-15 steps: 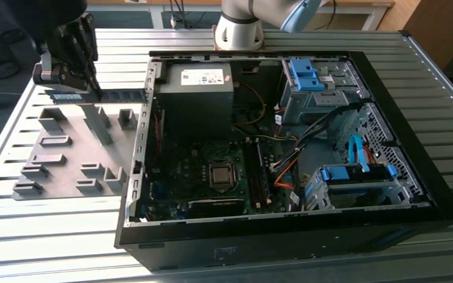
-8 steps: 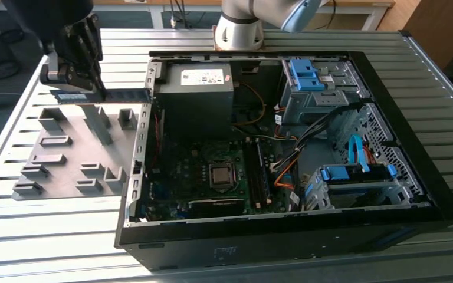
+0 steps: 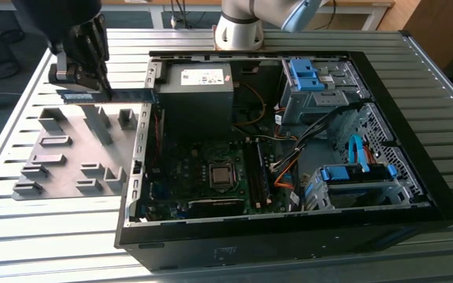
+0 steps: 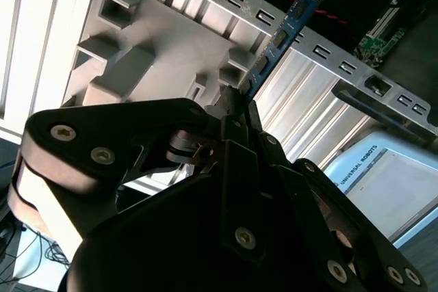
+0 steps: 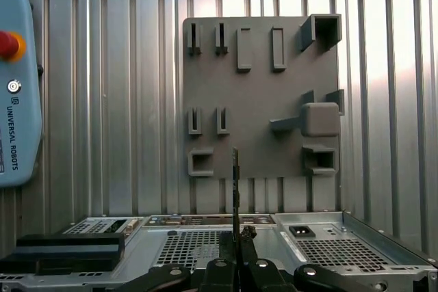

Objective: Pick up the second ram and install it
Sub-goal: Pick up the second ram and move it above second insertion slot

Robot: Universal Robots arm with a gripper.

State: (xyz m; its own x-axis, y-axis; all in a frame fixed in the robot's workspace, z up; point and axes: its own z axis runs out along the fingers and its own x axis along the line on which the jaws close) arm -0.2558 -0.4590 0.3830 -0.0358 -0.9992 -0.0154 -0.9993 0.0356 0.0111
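Note:
My black gripper [image 3: 101, 88] hangs above the grey holder tray [image 3: 77, 147], at the exterior view's left, just outside the open computer case [image 3: 415, 194]. It is shut on the second ram [image 3: 132, 94], a thin blue-green strip held level, one end reaching the case's side wall. In the second wrist view the ram [image 4: 284, 32] sticks out from between the fingers of the gripper [image 4: 236, 104] toward the case edge. The first wrist view shows the ram [image 5: 235, 182] edge-on, rising from the gripper [image 5: 237, 241] over the tray [image 5: 260, 94].
Inside the case lie the motherboard with its long memory slots [image 3: 256, 171], a power supply [image 3: 199, 82], blue drive brackets [image 3: 305, 73] and loose cables. The arm's base [image 3: 238, 29] stands behind the case. A teach pendant [image 5: 14, 80] rests on the ribbed metal table [image 3: 53, 230].

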